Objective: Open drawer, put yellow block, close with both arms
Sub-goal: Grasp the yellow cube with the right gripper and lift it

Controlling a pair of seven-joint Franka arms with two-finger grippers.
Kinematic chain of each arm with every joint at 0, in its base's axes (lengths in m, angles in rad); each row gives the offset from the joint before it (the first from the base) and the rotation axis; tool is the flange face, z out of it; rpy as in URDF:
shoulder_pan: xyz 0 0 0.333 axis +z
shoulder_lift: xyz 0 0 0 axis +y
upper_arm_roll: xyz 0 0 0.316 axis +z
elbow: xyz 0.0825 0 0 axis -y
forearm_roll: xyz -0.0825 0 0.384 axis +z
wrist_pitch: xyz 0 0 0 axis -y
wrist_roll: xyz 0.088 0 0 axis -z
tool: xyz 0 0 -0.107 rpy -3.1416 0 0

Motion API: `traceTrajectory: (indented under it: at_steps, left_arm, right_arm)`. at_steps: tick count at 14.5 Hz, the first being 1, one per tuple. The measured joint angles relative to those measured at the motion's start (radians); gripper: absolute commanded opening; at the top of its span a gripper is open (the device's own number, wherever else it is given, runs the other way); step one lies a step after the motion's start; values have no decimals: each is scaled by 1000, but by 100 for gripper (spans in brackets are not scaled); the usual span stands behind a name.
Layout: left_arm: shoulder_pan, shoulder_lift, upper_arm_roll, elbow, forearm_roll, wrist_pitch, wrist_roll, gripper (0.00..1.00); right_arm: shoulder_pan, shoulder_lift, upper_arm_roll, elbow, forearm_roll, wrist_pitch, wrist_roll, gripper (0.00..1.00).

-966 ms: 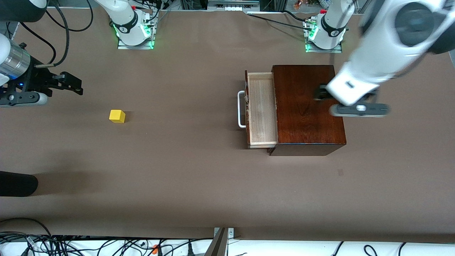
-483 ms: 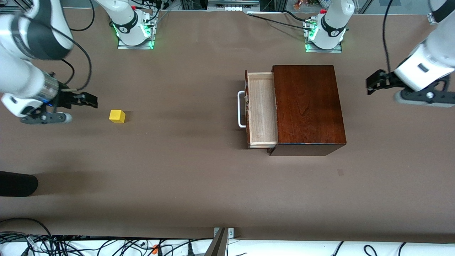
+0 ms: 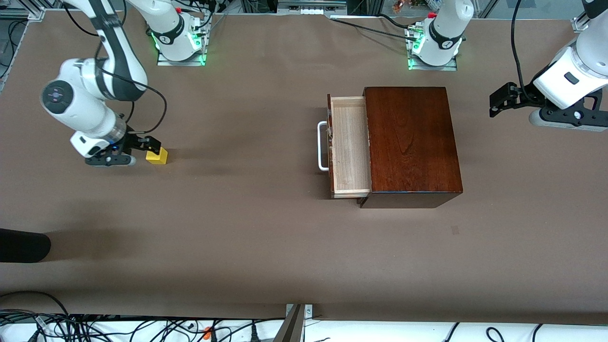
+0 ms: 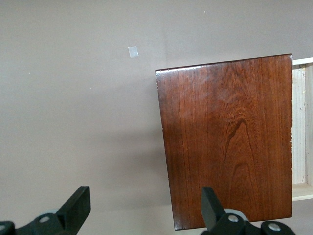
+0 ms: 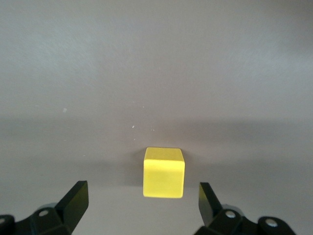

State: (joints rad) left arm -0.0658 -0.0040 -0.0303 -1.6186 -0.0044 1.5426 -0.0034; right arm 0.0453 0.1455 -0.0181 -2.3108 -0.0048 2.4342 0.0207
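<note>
The right gripper point(image 3: 151, 144) hangs with fingers spread over the small bright yellow cube point(image 3: 157, 156), which sits on the brown tabletop point(image 3: 247, 228) toward the right arm's end. The pale wooden drawer point(image 3: 350, 145) stands pulled out of the glossy reddish-brown box point(image 3: 411, 142). The left gripper point(image 3: 498, 100) waits spread wide beside the box at the left arm's end.

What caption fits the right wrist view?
Right gripper, fingers open, poised over the yellow block on the table.

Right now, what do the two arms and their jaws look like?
Both arms are white with rounded joints and dark grey sections, on bases lit green. The right arm trails a black cable and shows a small blue light. Each gripper, left and right, is black with two fingers.
</note>
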Motion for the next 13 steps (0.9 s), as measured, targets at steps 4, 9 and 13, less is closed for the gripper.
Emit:
traceTrajectory:
  at_steps: [4,9,13]
  left_arm:
    - [1,0,7,-1,-1,0,-1,100]
    - [1,0,8,-1,-1,-11,-1,100]
    - [1,-1,7,0,-1,-18,-1,100]
  right_arm:
    - [-2,91,-6,-16,0,103,13,100]
    - [-4,183,-14,-21,0,182,16,35]
    - [-4,192,-14,-14,0,186,18,2]
